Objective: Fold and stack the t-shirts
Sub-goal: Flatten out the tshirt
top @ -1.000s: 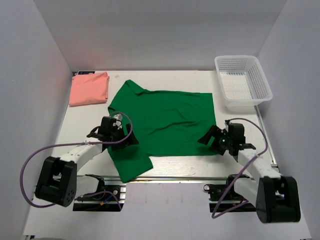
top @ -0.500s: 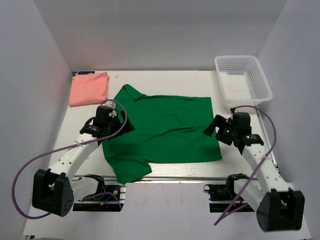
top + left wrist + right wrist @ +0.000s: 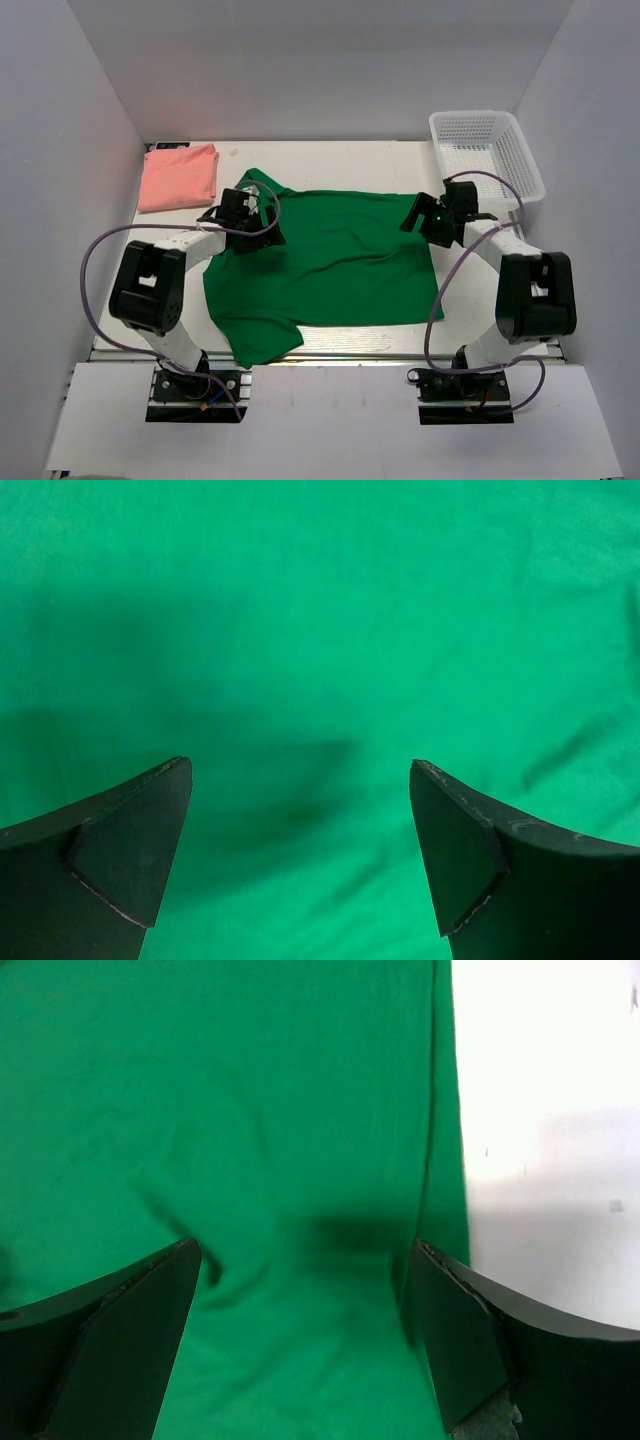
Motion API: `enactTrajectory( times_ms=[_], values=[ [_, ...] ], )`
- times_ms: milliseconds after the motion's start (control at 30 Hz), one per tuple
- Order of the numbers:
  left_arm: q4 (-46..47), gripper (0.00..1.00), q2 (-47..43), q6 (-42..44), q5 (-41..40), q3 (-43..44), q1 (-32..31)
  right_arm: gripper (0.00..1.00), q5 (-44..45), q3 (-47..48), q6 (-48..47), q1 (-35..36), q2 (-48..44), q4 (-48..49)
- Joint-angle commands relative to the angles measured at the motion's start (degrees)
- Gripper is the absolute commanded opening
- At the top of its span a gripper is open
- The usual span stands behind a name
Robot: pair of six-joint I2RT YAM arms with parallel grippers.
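Left gripper [image 3: 300, 775] spread over green t-shirt [image 3: 320, 600], pink t-shirt [image 3: 178, 177] overhead only

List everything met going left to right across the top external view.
Folded salmon pink t-shirt → left end effector → spread-out green t-shirt → right end effector → white mesh basket.

Bright, even light is filling all views; soft shadows are darkening the shirt [image 3: 320, 600]; wrist close-ups are blurring slightly.
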Motion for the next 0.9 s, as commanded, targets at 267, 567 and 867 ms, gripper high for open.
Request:
enactTrajectory(
  times_ms=[267, 567, 867],
  values=[
    [1.19, 1.0, 7.72, 1.85, -0.33, 4.23, 0.35, 0.9, -0.9, 3.65, -1.51, -0.22, 6.89, 1.1],
    [0.58, 1.0, 9.74, 1.85, -1.03, 4.23, 0.87, 0.79, -10.31, 2.86, -1.33, -0.31, 6.55, 2.07],
    [0.58, 1.0, 9.74, 1.85, -1.03, 4.23, 0.87, 0.32, -12.51, 3.74, -0.89, -0.4, 9.09, 3.57]
  ],
)
